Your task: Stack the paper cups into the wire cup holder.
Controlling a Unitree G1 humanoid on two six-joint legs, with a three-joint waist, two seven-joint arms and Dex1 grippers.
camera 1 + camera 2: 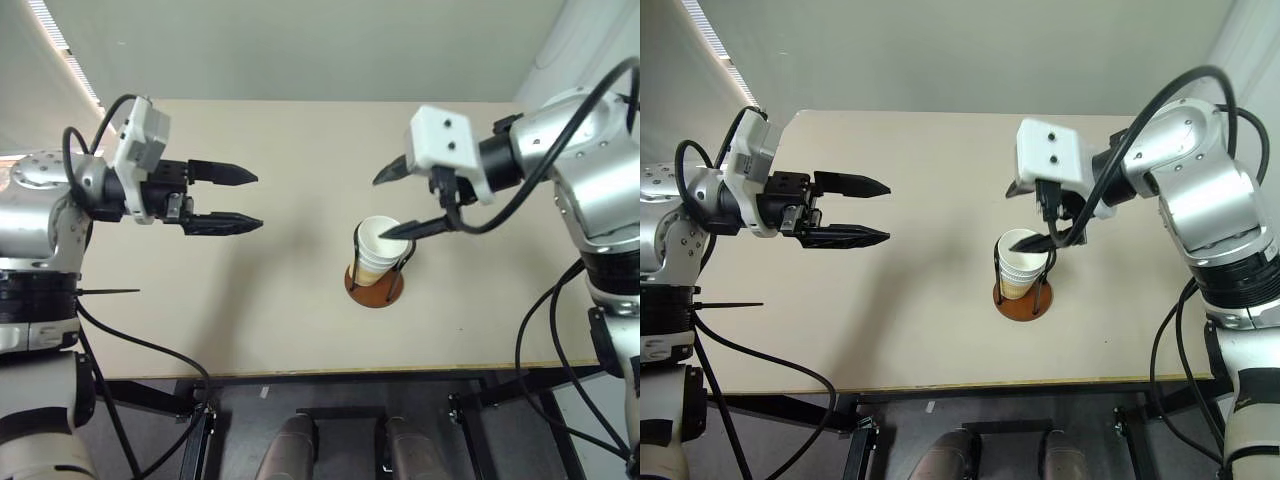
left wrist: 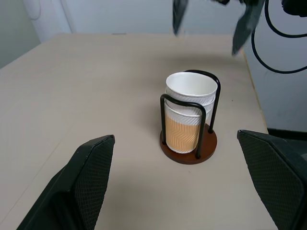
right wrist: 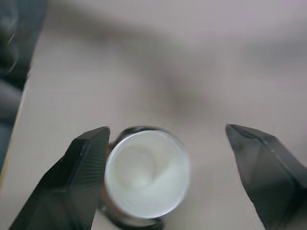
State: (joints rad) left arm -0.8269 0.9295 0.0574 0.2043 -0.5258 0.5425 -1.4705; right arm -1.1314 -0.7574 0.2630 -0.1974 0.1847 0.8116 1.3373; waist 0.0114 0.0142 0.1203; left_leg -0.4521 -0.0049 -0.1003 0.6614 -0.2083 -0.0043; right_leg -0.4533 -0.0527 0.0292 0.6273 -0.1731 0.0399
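A nested stack of paper cups [image 1: 378,248], tan outside with white rims, stands upright in the wire cup holder [image 1: 375,291]. Its black wire loops rise beside the stack from a reddish-brown disc base near the table's middle. My right gripper [image 1: 382,206] hangs open just above the top cup's rim, one finger on either side, holding nothing. In the right wrist view the top cup's white inside [image 3: 146,172] lies between those fingers. My left gripper [image 1: 257,201] is open and empty, well to the left of the holder and pointing towards it. In the left wrist view the stack [image 2: 189,112] stands ahead.
The beige table [image 1: 250,300] bears only the holder. Its front edge [image 1: 330,372] runs near the bottom of the head views, with black frame legs below. A pale wall rises behind the far edge.
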